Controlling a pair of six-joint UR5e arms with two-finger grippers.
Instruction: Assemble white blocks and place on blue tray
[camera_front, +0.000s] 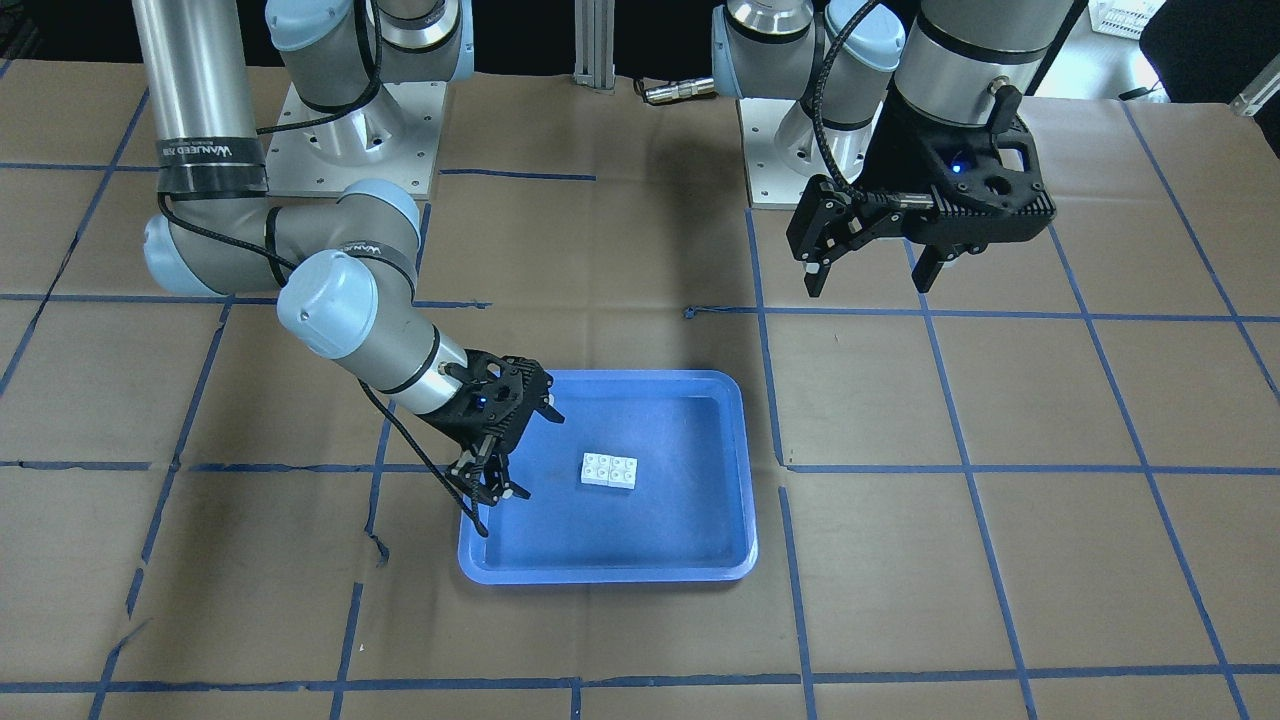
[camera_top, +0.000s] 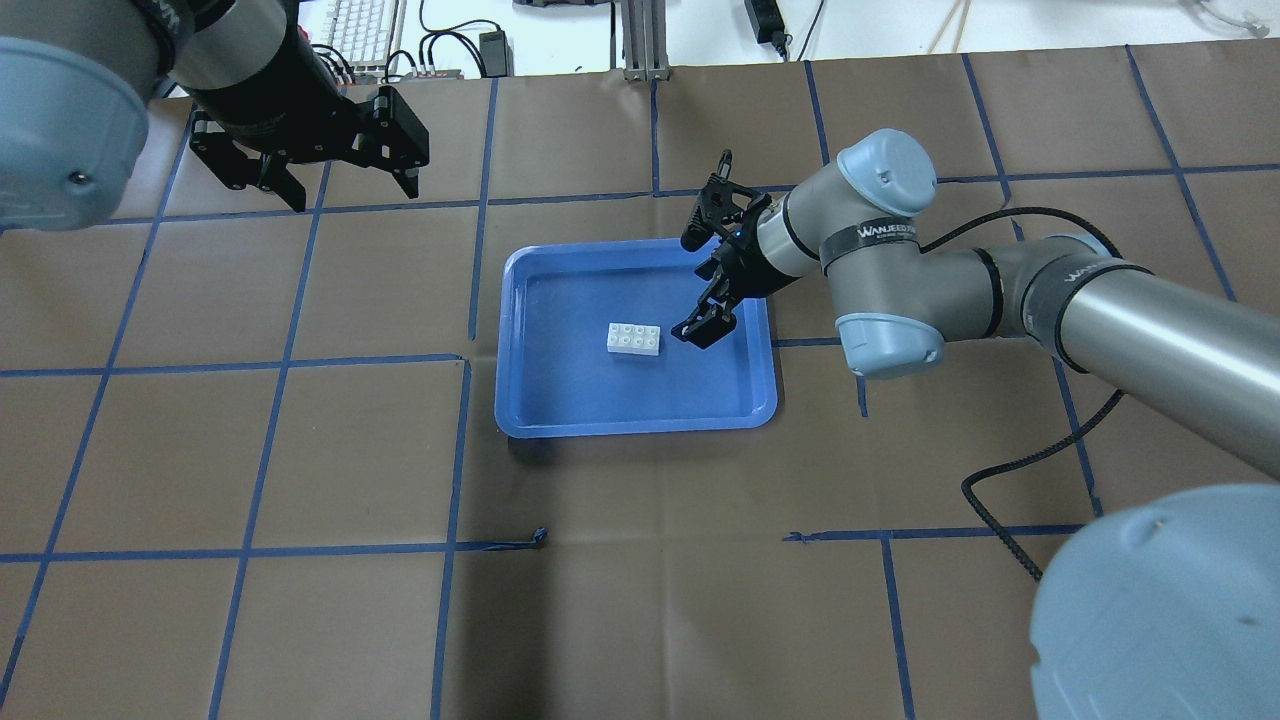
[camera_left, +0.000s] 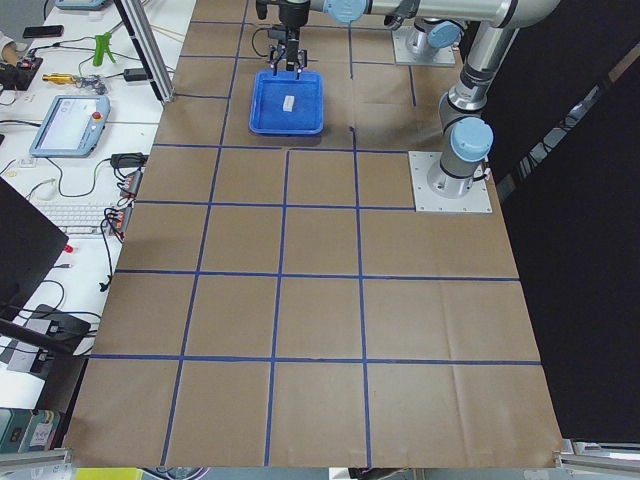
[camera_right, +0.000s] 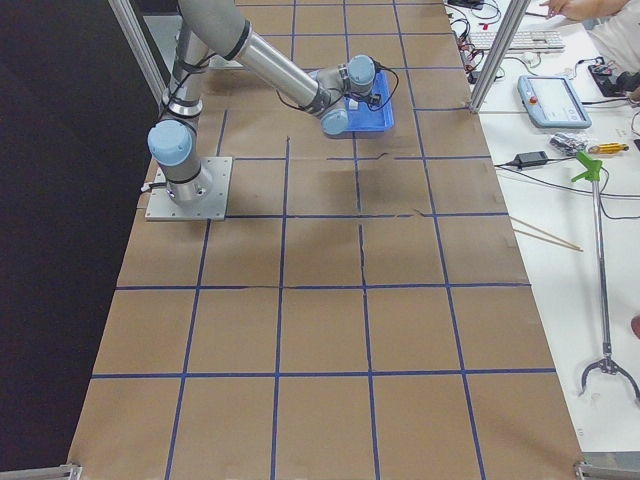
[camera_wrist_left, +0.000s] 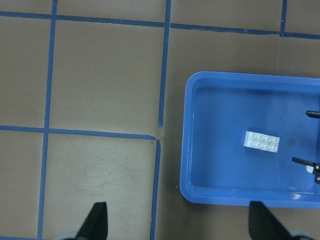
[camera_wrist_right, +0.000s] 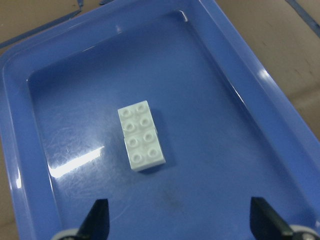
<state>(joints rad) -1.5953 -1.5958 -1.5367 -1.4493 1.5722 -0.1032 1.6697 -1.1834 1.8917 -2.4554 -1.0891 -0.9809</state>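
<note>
In the middle of the blue tray (camera_front: 600, 576), the white blocks (camera_front: 610, 470) lie flat on the floor, studs up. There are two small square bricks with four round studs each, butted flush side to side so they read as one two-by-four rectangle. A thin seam between them shows in the right wrist view. They are plain glossy white with no marks. They are clear of every tray wall. Cannot tell if they are locked together or only touching.

The tray is shallow and rectangular with rounded corners and a raised rim. It sits on the bench (camera_front: 1000, 400), which is covered in brown paper with a blue tape grid.

The right pincer (camera_front: 495, 490) hangs over the tray's end on the robot's right. It is near the blocks but not touching them. Its fingers are spread, per the wrist view, with nothing between them.

The left pincer (camera_front: 868, 283) is up over bare bench, well apart from the tray, pointing down. Its fingers are spread wide and it is empty.
</note>
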